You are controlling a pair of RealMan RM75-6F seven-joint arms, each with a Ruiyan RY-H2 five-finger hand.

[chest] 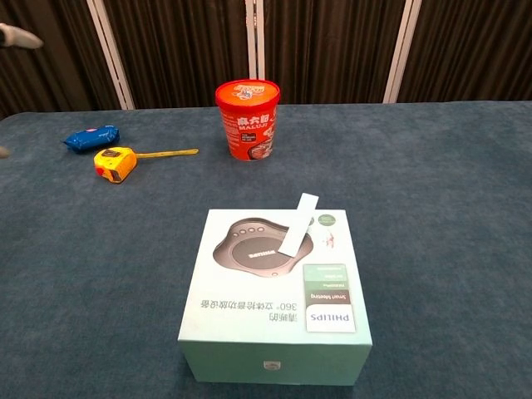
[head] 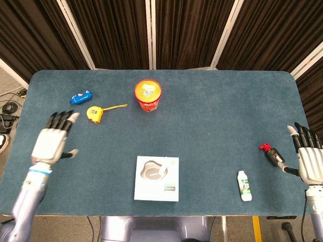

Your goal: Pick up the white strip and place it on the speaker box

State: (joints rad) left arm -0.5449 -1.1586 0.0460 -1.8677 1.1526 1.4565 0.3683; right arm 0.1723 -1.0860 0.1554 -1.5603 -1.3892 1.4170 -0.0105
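The white strip [chest: 298, 223] is tilted up on top of the pale green speaker box [chest: 274, 301], slanted across the printed speaker picture. In the head view the strip [head: 162, 170] and the box [head: 157, 187] sit near the table's front edge. My left hand [head: 52, 141] hovers far to the left of the box, fingers spread and holding nothing. At the table's right edge my right hand [head: 308, 157] is also spread and holds nothing. The chest view shows only a fingertip [chest: 18, 36] of the left hand at the top left corner.
A red noodle cup [head: 148, 96] stands at the back centre. A yellow tape measure [head: 95, 113] and a blue packet [head: 81, 97] lie at the back left. A small white bottle [head: 245, 185] and a dark red-capped bottle [head: 272, 155] lie near my right hand.
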